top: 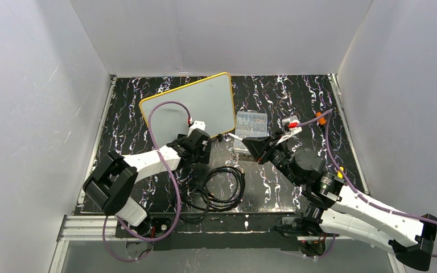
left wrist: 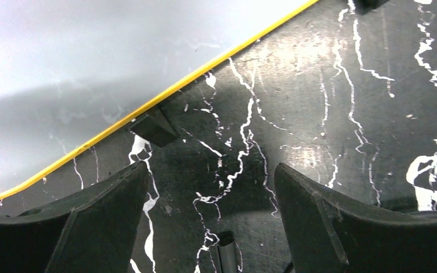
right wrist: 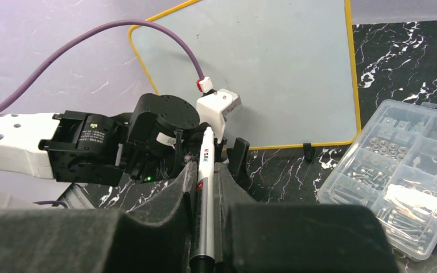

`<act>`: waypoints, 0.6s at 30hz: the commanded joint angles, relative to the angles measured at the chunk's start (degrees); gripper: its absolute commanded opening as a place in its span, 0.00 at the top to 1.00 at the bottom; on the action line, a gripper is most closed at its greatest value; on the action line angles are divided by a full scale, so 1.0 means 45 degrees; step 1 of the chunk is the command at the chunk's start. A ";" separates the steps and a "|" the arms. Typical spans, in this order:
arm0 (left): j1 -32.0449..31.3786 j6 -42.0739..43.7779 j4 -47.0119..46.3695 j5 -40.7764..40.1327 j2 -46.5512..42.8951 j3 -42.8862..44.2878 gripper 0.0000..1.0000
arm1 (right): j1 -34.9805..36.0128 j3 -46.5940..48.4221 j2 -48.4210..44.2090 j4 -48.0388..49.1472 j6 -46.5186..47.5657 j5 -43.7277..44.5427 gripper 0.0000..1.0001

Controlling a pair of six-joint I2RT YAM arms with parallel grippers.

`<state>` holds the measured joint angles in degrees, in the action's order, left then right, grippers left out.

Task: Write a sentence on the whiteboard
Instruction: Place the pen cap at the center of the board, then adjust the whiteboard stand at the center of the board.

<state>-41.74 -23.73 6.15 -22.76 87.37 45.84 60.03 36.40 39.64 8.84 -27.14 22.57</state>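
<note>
Left jaws stand wide apart and hold nothing: the left wrist view shows the two dark fingers (left wrist: 91,227) spread, with a slim black object on the black, white-veined surface (left wrist: 318,114) between them. They hover low just off the near edge of the whiteboard (top: 205,102), whose yellow rim (left wrist: 165,96) runs diagonally past them. A small black clip (left wrist: 153,128) sits against that rim. The left arm (top: 148,162) reaches in from the near left.

The right jaws are closed on a marker pen (right wrist: 203,187), a white barrel with red markings. It lies lengthwise between the jaws, with its far end pointing toward the left arm's wrist. The right arm (top: 364,210) stretches in from the near right.

The whiteboard lies at the far middle of the surface, turned at an angle, its face pale and plain. Just to its right sits a clear compartmented parts box (top: 251,125) filled with small metal hardware. Black cable coils (top: 222,187) lie on the surface between the two arms, nearer the bases.
</note>
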 commanded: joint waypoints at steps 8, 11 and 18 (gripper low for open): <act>0.0038 -0.0493 -0.1220 -0.1202 0.0626 -0.0519 0.18 | 0.0019 -0.0221 -0.0129 0.0298 -0.0122 0.0323 0.99; 0.0041 -0.0313 -0.1748 -0.0979 0.0892 -0.0483 0.18 | 0.0019 -0.0192 -0.0098 0.0284 -0.0141 0.0285 0.99; 0.0049 0.0079 -0.2051 -0.0509 0.1481 -0.0129 0.18 | 0.0019 -0.0208 -0.0088 0.0281 -0.0210 0.0337 0.99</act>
<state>-41.74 -25.08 -2.46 -26.06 91.72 44.05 60.03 35.66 39.46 8.27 -27.53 22.83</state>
